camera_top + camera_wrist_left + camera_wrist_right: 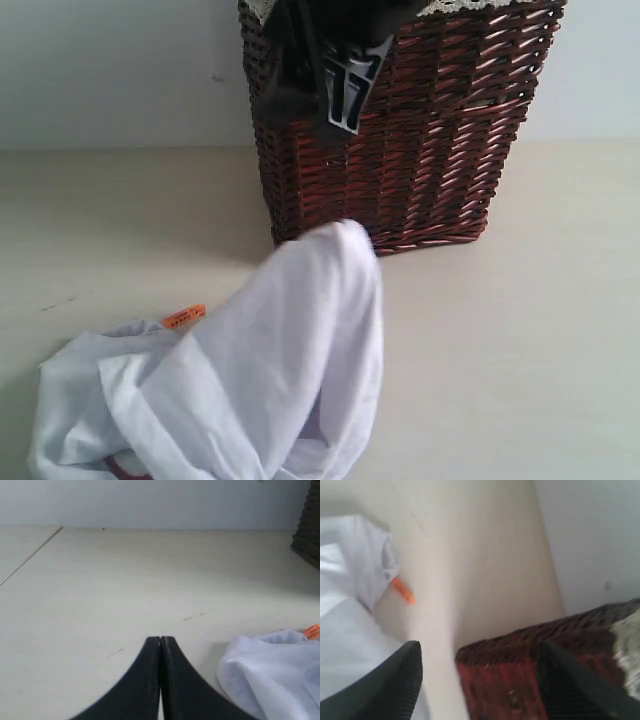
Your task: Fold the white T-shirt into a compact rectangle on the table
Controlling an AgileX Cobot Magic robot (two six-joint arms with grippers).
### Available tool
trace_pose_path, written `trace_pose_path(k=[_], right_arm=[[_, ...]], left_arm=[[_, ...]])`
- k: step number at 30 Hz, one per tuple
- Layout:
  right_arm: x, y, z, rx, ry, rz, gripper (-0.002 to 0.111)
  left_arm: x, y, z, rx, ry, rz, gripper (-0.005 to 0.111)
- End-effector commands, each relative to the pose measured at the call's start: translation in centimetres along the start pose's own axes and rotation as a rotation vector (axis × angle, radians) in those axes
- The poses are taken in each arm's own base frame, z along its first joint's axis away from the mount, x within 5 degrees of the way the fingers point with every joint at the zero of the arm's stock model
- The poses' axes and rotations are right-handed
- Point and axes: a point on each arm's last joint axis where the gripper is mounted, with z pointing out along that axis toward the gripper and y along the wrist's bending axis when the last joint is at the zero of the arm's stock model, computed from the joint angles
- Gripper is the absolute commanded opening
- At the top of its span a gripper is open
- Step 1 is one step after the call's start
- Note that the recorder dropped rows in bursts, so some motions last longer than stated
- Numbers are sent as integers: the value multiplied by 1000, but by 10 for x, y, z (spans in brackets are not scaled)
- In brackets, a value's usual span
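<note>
Shirt (280, 370) lies crumpled on bench (520, 350), long axis running twd basket (420, 150). Left jaws pressed together well above bench, clear of shirt, so we'd lead w/ right; right jaws spread, empty, up by basket.

Table (520, 330) with T-shirt (290, 350), wicker basket (400, 150)

1. The exterior view stands low and near, and it faces the wicker basket (420, 150) and the wall behind, across the worktop (520, 330).
2. My left wrist view is well above worktop level and looks flat over my left gripper (160, 639) to the wall.
3. My right wrist view looks down from higher, past my right gripper (480, 652), onto the basket corner.
4. All three share the orange tag (184, 316) of the white T-shirt (290, 360).
</note>
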Motion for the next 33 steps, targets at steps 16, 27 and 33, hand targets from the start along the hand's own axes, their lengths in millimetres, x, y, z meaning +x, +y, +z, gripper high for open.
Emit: trace_pose_path(k=[16,27,33], right_arm=[[1,45,75,-504,-54,266,63],[15,75,178,-439,41,267,63],[10,77,189,-469,-13,380,63]], left_arm=[[-1,0,0,3,-13,-5,0],[-1,0,0,3,-13,-5,0],[-1,0,0,3,-13,-5,0]])
